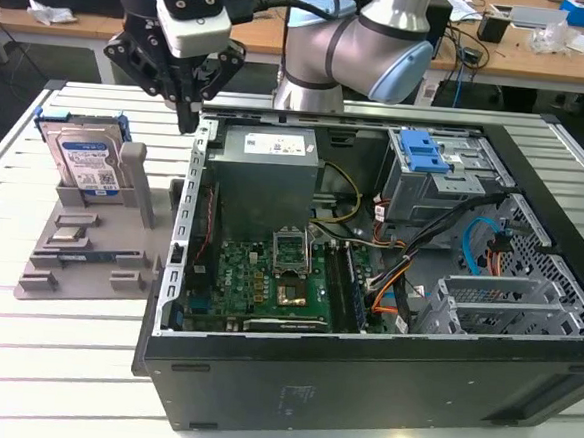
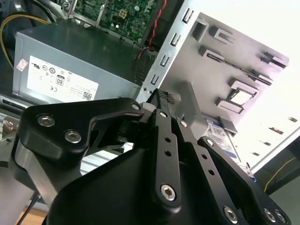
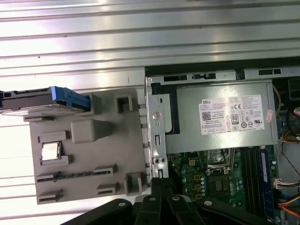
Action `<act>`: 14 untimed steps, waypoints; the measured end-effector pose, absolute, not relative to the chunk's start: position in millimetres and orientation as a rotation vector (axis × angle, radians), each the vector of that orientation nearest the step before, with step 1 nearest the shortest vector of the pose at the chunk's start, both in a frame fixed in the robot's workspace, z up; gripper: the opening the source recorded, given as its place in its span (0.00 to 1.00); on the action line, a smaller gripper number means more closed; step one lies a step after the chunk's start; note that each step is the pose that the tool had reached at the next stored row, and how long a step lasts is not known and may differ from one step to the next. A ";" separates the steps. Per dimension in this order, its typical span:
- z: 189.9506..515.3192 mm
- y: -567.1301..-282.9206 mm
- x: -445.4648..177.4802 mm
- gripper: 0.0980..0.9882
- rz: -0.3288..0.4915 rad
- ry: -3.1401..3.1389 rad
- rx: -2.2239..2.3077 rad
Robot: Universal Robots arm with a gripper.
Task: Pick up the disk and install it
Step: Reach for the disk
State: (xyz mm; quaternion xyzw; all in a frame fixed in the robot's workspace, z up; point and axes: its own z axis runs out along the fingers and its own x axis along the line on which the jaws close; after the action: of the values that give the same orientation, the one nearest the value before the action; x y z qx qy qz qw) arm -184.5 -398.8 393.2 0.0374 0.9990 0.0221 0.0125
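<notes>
The disk (image 1: 89, 159), a silver drive with a blue-and-white label in a blue carrier frame, leans upright at the back of a grey holder tray (image 1: 85, 245) on the exterior view's left. In the first wrist view the disk (image 3: 44, 100) is seen edge-on. In the second wrist view a corner of the disk's label (image 2: 224, 136) shows behind the gripper's linkage. My gripper (image 1: 187, 119) hangs shut and empty between the tray and the computer case's wall, to the right of the disk and above it. Its fingertips (image 2: 161, 96) press together over the case edge, as also shows at the gripper (image 3: 161, 182).
The open computer case (image 1: 361, 384) fills the exterior view's right, with a grey power supply (image 1: 266, 157), a motherboard (image 1: 268, 277) and a blue bracket (image 1: 424, 151) on the drive cage. The slatted table (image 1: 51, 363) carries both. A cluttered desk (image 1: 545, 36) stands behind.
</notes>
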 end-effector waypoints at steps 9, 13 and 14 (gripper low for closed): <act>393.1 -398.9 -204.7 0.01 0.069 3.114 0.116; 393.1 -398.8 -211.3 0.01 0.069 3.114 0.117; 393.1 -398.8 -212.9 0.01 0.069 3.114 0.117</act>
State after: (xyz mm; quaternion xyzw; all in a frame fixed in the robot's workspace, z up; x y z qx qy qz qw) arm -212.9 -398.8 393.1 0.0374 0.9990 0.0221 0.0125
